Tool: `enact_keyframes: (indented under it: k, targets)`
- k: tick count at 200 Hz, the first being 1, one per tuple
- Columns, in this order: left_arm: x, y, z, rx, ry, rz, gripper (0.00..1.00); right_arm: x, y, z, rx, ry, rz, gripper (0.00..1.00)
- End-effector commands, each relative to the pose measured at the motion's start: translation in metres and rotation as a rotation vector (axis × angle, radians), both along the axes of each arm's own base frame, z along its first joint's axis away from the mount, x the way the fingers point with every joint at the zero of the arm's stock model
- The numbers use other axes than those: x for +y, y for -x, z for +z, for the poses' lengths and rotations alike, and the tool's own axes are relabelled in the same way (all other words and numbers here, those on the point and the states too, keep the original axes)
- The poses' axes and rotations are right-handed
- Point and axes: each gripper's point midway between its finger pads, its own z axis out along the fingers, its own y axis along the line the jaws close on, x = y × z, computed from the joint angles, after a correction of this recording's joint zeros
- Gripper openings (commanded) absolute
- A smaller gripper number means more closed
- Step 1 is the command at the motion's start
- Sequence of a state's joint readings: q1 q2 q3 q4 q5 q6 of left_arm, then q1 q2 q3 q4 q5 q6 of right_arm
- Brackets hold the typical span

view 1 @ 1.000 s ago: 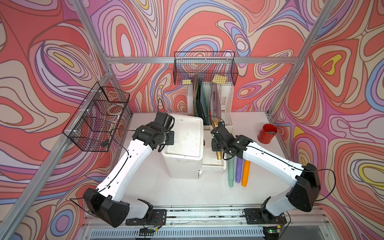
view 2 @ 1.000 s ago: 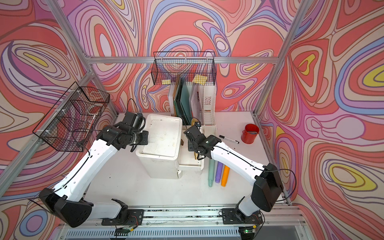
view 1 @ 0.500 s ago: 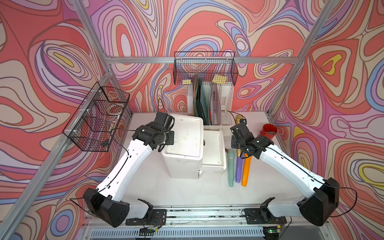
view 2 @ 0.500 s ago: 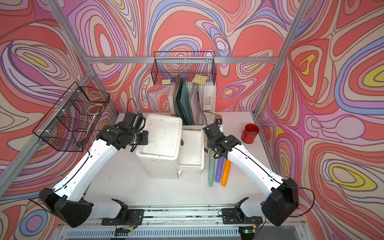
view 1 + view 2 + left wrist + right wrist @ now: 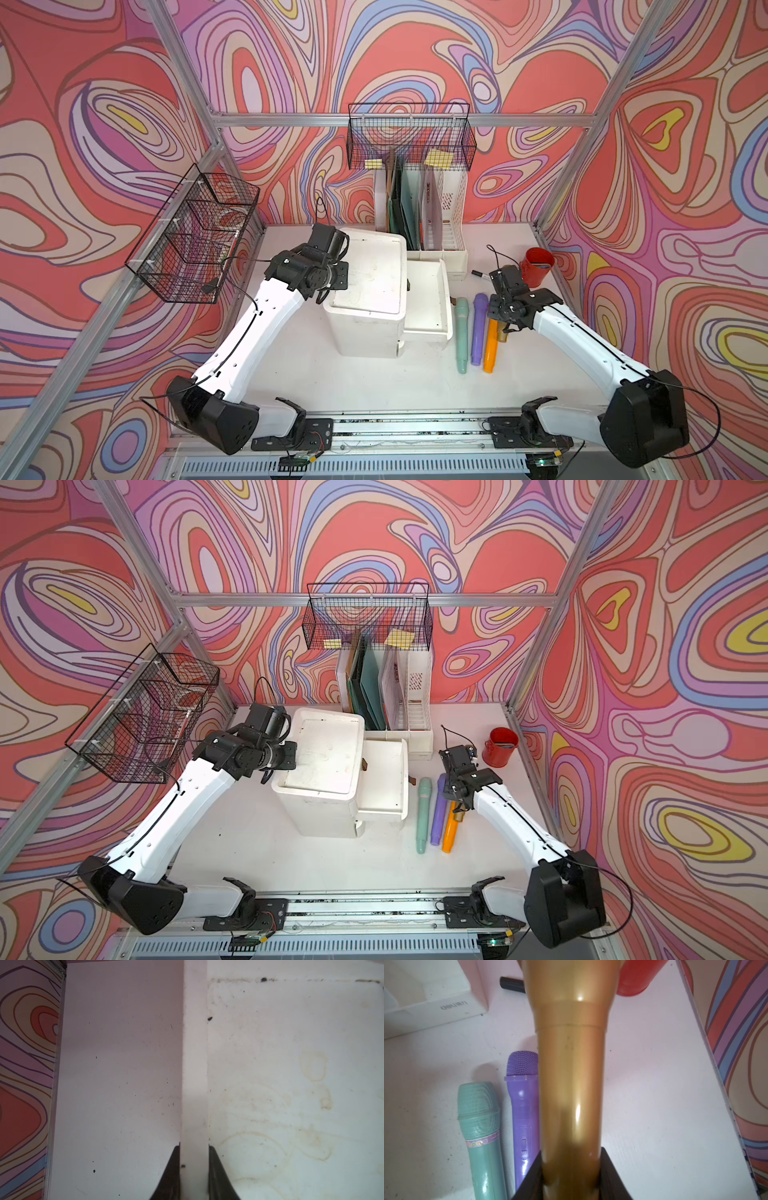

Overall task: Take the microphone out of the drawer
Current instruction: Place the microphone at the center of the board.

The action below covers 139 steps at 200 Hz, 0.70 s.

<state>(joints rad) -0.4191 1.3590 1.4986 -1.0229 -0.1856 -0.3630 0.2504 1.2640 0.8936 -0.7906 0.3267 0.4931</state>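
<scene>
Right tool (image 5: 571, 1155) is pinching the gold microphone (image 5: 571, 1064) by its handle, jaws pressed against either side; it's out of the drawer (image 5: 428, 299) and held over the counter (image 5: 353, 386) toward the right edge, just beside the orange microphone (image 5: 489, 353); the purple microphone (image 5: 478, 328) and green microphone (image 5: 461, 332) lie alongside on the counter; the red cup (image 5: 538, 268) sits near the far right corner; left tool (image 5: 194, 1147) is clamped on the rim of the drawer unit (image 5: 370, 282); the drawer stands pulled out on the unit's right side.
</scene>
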Motion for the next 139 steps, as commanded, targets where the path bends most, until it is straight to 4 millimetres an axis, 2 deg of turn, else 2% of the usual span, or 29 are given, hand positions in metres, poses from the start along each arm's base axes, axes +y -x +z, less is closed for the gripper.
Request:
enact_keyframes:
  k: [1, 88, 139]
  targets:
    - [0.001, 0.0, 0.005, -0.018, -0.027, -0.022, 0.0, -0.001, -0.003, -0.002, -0.031, -0.071, -0.045, 0.02]
    - [0.001, 0.001, 0.004, -0.018, -0.024, -0.019, 0.0, -0.027, 0.019, -0.043, 0.047, -0.195, -0.158, 0.02]
    - [0.003, 0.002, 0.004, -0.02, -0.029, -0.014, 0.0, -0.036, 0.02, -0.056, 0.106, -0.228, -0.192, 0.02]
